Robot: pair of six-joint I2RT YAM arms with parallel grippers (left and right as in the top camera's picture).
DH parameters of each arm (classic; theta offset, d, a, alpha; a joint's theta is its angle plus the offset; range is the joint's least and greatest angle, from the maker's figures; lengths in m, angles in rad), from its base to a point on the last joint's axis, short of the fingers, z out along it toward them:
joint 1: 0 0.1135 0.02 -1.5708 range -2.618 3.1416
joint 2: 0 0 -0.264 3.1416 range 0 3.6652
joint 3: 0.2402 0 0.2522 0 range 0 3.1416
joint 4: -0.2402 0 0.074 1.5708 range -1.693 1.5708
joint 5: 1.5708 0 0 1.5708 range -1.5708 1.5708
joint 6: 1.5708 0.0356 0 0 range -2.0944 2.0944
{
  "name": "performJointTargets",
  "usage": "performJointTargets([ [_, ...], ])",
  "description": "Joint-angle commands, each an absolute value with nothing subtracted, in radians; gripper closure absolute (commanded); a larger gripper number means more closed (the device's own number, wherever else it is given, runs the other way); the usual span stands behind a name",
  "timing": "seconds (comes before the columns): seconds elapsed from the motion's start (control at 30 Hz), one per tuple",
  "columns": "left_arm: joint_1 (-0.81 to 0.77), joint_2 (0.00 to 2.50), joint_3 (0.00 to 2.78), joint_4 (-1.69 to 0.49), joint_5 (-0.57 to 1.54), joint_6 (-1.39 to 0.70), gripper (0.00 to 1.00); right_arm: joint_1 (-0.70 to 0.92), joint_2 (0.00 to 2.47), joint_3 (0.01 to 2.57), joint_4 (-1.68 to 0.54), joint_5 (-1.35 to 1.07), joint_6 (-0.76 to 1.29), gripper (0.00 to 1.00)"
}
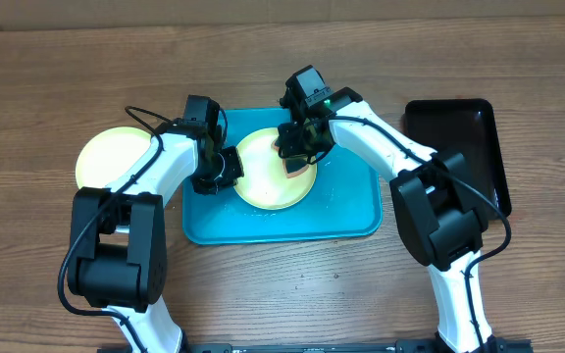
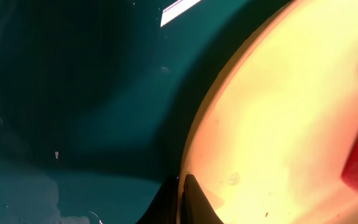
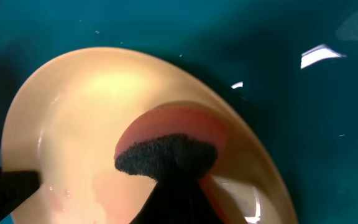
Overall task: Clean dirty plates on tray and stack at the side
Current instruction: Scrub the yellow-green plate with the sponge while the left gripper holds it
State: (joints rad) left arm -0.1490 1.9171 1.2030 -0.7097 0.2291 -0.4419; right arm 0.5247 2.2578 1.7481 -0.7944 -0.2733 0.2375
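L gripper (image 1: 231, 169) clamped on plate (image 1: 263, 186) rim, R gripper (image 1: 300, 155) clamped on sponge (image 3: 173, 127): pin plate flat in tray (image 1: 351, 211) & scrub w/ small firm circles, staying off the rim.

Pretty much all you see from here is one big wooden table (image 1: 27, 88). It's mid-brown, with long grain streaks running side to side across the top and a tiny dark speck (image 1: 336, 277) on the table's near half. Past the table's far edge there's a thin pale strip (image 1: 479, 6), and I can't tell if it's wall or floor. The light over the table is soft and even, so the shadows on the wood are faint.
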Motion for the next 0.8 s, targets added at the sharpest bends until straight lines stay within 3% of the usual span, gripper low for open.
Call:
performJointTargets([
  [0.0, -0.150, 1.924, 1.192, -0.714, 0.223, -0.442, 0.96, 0.577, 2.246, 1.740, -0.797, -0.320, 0.266, 0.95],
  [0.53, -0.150, 1.924, 1.192, -0.714, 0.229, -0.442, 0.96, 0.652, 2.270, 1.741, -0.819, -0.431, 0.376, 0.96],
  [0.77, -0.150, 1.924, 1.192, -0.714, 0.229, -0.441, 0.96, 0.575, 2.270, 1.750, -0.897, -0.242, 0.369, 0.96],
])
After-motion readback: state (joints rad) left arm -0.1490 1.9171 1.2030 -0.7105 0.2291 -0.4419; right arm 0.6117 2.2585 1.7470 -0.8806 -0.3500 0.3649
